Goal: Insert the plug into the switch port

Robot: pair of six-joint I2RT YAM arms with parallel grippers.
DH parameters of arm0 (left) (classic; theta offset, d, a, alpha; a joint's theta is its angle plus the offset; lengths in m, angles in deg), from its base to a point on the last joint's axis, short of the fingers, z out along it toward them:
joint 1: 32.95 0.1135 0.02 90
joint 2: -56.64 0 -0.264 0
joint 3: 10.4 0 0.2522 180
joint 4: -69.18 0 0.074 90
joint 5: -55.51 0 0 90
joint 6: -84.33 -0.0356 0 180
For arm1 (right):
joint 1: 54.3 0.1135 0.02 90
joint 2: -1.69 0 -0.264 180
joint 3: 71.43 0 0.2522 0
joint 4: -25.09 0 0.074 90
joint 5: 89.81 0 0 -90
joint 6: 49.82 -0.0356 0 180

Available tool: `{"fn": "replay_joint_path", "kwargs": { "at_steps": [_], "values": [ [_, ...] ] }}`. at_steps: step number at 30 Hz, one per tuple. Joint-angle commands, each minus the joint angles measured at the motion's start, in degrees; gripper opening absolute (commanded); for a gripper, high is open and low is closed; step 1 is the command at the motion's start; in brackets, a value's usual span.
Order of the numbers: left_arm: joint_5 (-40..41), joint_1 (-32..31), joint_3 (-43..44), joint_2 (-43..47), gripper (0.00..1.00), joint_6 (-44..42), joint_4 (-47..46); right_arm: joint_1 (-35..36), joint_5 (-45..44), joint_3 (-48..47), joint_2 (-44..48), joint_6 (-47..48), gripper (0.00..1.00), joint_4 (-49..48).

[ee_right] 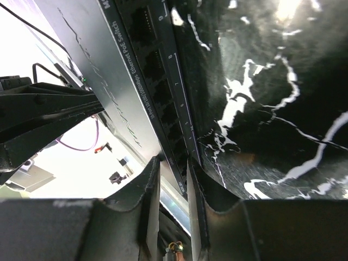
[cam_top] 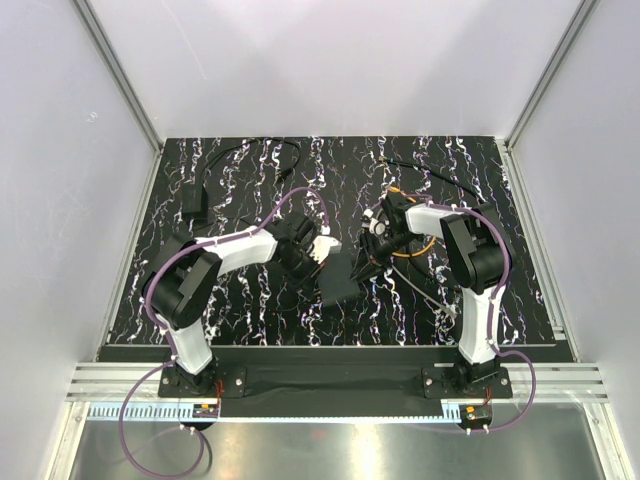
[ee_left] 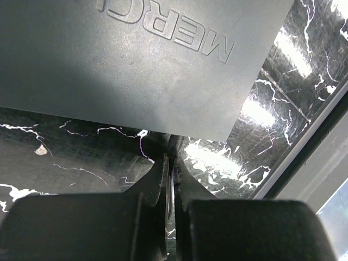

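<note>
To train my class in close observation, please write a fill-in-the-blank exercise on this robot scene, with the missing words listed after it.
1. In the right wrist view, the switch passes ____ the two fingers of the right gripper.
2. Lettering beside the ports reads "Ethernet PoE ____".
3. The table is black with ____ veins.
4. From above, the small black block lies near the table's far-____ corner.

Missing words: between; Switch; white; left.

Black white-veined tabletop [cam_top: 330, 170], small black block [cam_top: 194, 204] far left, thin black cord [cam_top: 262, 145]
</note>
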Motion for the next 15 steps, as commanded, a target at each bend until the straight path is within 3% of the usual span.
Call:
{"fn": "replay_joint_path", "kwargs": {
  "at_steps": [1,8,15],
  "values": [
    [-3.5,-1.0,5.1,0.5,0.00,-1.5,-13.7,6.1,4.9,-1.1,-0.6,-0.5,0.27,-0.7],
    [-4.2,-1.0,9.1,0.1,0.00,-5.3,-10.2,7.2,3.4,-2.2,-0.6,0.2,0.27,-0.1],
    [-6.7,-1.0,8.7,-1.1,0.00,-3.0,-11.9,7.3,6.0,-2.3,-0.8,-2.5,0.27,-2.2]
  ]
}}
